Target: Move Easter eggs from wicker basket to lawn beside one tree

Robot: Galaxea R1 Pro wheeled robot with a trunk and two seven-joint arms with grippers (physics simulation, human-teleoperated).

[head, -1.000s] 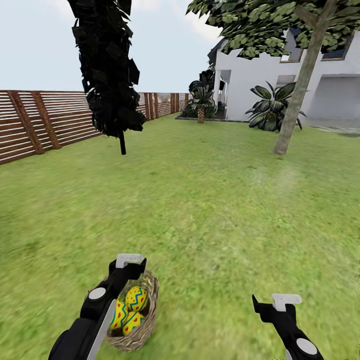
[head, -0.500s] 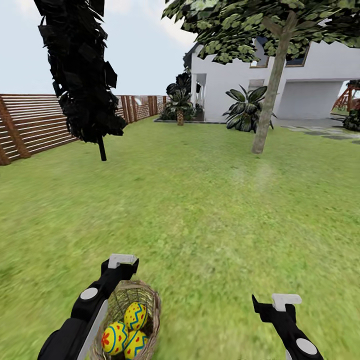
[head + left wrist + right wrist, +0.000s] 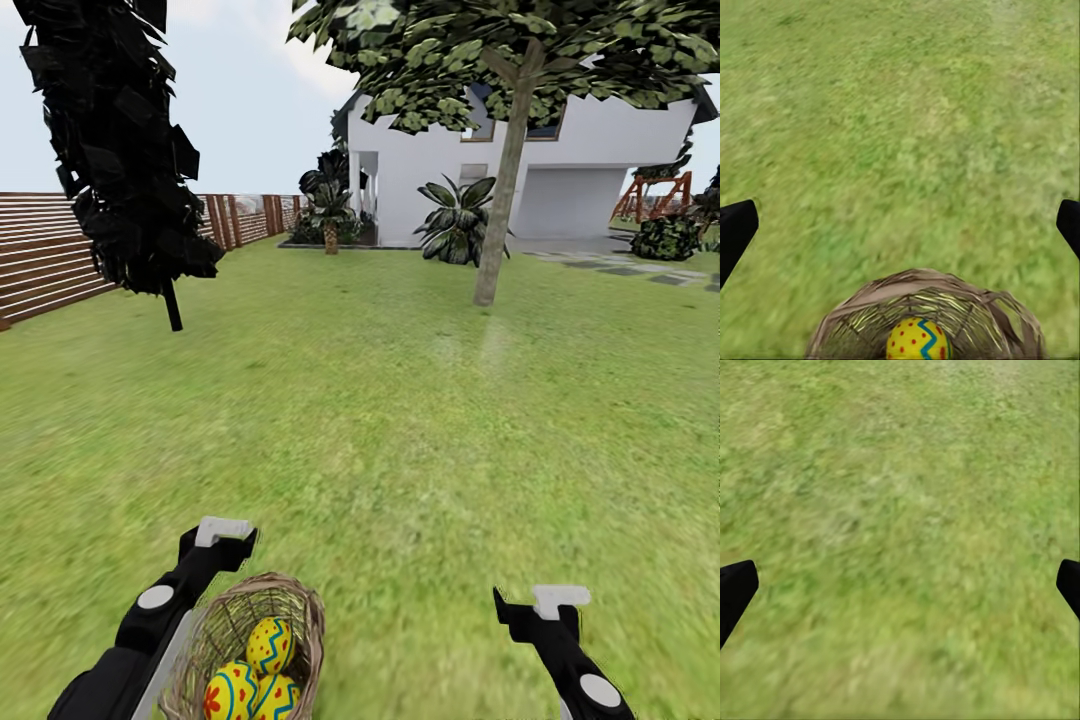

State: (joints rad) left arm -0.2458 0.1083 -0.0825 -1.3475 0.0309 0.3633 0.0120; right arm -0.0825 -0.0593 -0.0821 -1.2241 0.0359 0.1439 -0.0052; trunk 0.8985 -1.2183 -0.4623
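Three glossy eggs (yellow, patterned) in round woven-twig basket, mottled grass, both tools spread.

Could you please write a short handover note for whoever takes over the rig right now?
Left gripper: open, empty, beside the basket's rim on its far left side.
Right gripper: open, empty, over bare lawn.
Wicker basket: on the grass just in front of the robot, beneath the left arm. All three Easter eggs lie inside it.
Tree: the grey-trunked one stands far ahead to the right, before the white house.
Done: nothing moved yet.
Left: lift out each egg, carry it to that tree, set all three beside its trunk, and leave the basket empty.
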